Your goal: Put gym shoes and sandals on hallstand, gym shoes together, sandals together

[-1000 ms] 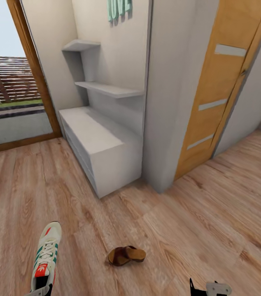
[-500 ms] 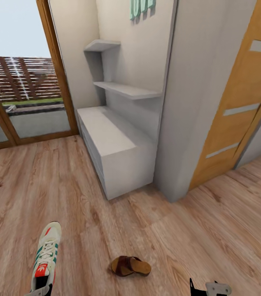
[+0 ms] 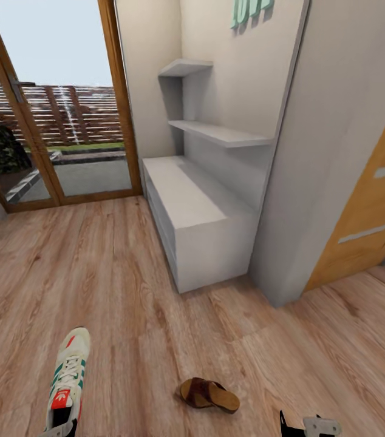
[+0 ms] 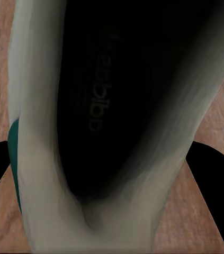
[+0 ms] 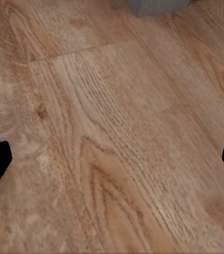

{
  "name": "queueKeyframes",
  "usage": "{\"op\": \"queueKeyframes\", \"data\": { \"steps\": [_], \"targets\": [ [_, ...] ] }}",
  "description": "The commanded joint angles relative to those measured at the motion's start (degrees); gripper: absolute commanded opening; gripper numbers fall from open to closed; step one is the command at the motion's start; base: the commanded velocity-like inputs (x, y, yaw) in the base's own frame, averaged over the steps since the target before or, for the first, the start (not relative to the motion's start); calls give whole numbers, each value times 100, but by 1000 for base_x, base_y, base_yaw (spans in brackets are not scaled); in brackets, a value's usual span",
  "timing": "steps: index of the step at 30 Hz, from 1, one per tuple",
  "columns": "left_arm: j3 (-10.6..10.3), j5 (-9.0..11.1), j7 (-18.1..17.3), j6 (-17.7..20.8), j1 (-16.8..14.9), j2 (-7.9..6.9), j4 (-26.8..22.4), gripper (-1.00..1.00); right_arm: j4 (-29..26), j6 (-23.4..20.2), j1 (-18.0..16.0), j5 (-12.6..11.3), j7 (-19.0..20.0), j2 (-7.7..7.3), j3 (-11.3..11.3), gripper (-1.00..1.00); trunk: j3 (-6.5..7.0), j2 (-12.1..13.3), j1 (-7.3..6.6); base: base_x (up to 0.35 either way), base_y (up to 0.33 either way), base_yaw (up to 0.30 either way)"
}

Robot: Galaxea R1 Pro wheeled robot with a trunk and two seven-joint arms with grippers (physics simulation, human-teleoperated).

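One gym shoe [image 3: 68, 382] in the clenched left hand [image 3: 56, 430], toe toward the hallstand [image 3: 198, 212].

One gym shoe [image 3: 69, 382] is white with green side stripes, white laces and a red-orange tongue patch; its toe points away from the robot. One dark-brown sandal [image 3: 208, 394] with a tan insole lies flat on the corridor floor [image 3: 113, 285]. The pale grey hallstand [image 3: 195, 209] stands against the wall, with two staggered shelves above it.
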State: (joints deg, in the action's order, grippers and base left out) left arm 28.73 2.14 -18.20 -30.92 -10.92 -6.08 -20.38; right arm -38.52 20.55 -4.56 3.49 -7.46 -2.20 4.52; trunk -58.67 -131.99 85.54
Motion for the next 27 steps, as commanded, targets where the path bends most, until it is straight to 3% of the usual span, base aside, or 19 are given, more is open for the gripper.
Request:
{"op": "queueKeyframes", "data": {
  "steps": [1, 16, 27],
  "targets": [
    [36, 24, -61, -3, -7, 2, 7, -100, 2, 10, -1, 37, -28, 0, 1, 100, -4, -2, -1, 0, -29, 277],
    [41, 30, -61, -10, -7, 2, 7, -100, 0, 11, -1, 37, -28, 4, 1, 100, -4, -2, -1, 0, -218, 272],
    [45, 49, -61, -11, -7, 2, 7, -100, -1, 10, -1, 45, -28, -4, 13, 100, -4, -2, -1, 0, -139, 24]
  ]
}}
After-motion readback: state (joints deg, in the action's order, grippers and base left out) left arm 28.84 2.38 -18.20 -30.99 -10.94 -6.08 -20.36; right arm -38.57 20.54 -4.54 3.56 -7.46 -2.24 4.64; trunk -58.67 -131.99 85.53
